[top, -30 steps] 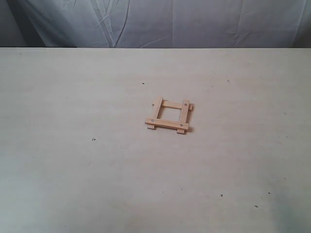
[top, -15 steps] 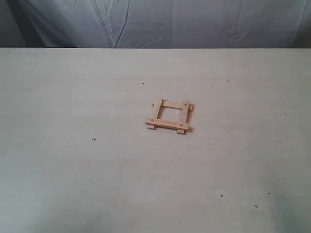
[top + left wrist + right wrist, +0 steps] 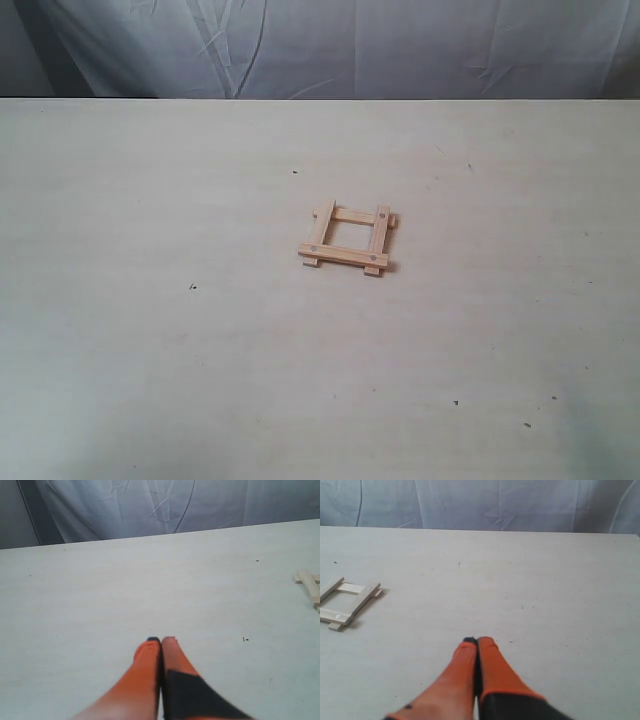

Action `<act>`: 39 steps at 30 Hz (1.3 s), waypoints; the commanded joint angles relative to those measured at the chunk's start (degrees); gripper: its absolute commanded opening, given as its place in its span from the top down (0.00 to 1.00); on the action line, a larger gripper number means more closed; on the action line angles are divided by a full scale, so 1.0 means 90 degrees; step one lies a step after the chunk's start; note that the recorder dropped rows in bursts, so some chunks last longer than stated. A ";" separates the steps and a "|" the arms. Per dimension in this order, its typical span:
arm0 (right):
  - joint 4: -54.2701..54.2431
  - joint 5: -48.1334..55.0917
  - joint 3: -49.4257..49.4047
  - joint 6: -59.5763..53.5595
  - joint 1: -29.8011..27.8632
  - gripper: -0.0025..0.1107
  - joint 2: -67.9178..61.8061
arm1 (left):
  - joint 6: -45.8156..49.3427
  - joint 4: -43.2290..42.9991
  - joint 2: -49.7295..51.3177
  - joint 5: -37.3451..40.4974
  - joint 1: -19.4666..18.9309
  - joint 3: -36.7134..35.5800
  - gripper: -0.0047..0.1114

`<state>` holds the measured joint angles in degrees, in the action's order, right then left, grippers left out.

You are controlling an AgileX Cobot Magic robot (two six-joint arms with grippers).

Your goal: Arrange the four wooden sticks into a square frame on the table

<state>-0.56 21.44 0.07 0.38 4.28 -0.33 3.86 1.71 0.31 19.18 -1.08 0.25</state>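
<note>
A small open square frame (image 3: 345, 256) made of four short, flat, light-tan wooden sticks lies on the wide pale cream tabletop (image 3: 150, 350), a little right of the middle in the exterior view. Two sticks lie across the other two, with the ends poking out slightly past each corner. Tiny dark dots mark at least three corners, though they are too small to read clearly. Only this view shows the frame whole and its place on the table. A creased grey-white cloth backdrop (image 3: 350, 50) hangs behind the far edge.

The grippers show only in the wrist views. In the left wrist view the orange-fingered left gripper (image 3: 161, 640) has its two fingers pressed together with nothing between them, above bare table. A black patch covers part of one finger. The frame (image 3: 309, 582) is well apart from it and cut off by the picture's edge, so only two corners and parts of three sticks can be seen.

In the right wrist view the orange right gripper (image 3: 478, 641) is likewise closed tight and empty. Here the frame (image 3: 362, 599) is nearly complete, with one side clipped by the picture's edge, and it lies well away from the fingertips. Neither gripper touches the tabletop; both hang well above it.
</note>
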 commanded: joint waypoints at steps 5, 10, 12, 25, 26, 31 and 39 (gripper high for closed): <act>0.0002 -0.0089 -0.0008 -0.0042 -0.0033 0.98 0.0037 | -0.0307 0.0013 -0.0034 -0.0080 -0.0007 -0.0028 0.96; 0.0002 -0.0089 -0.0008 -0.0042 -0.0033 0.98 0.0037 | -0.0429 0.0048 -0.0034 -0.0080 -0.0007 -0.0028 0.96; 0.0002 -0.0089 -0.0008 -0.0042 -0.0033 0.98 0.0037 | -0.0429 -0.0076 -0.0034 -0.0080 -0.0007 -0.0028 0.96; 0.0002 -0.0089 -0.0008 -0.0042 -0.0033 0.98 0.0037 | -0.0429 -0.0149 -0.0034 -0.0080 -0.0007 -0.0028 0.96; 0.0002 -0.0089 -0.0008 -0.0042 -0.0033 0.98 0.0037 | -0.0429 -0.0149 -0.0034 -0.0080 -0.0007 -0.0028 0.96; 0.0002 -0.0089 -0.0008 -0.0042 -0.0033 0.98 0.0037 | -0.0429 -0.0149 -0.0034 -0.0080 -0.0007 -0.0028 0.96; 0.0002 -0.0075 -0.0008 -0.0042 -0.0034 0.98 0.0037 | -0.0429 -0.0149 -0.0034 -0.0080 -0.0007 -0.0028 0.96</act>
<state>-0.56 21.44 0.07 0.38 4.28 -0.33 0.00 0.00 0.31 19.18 -1.08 0.25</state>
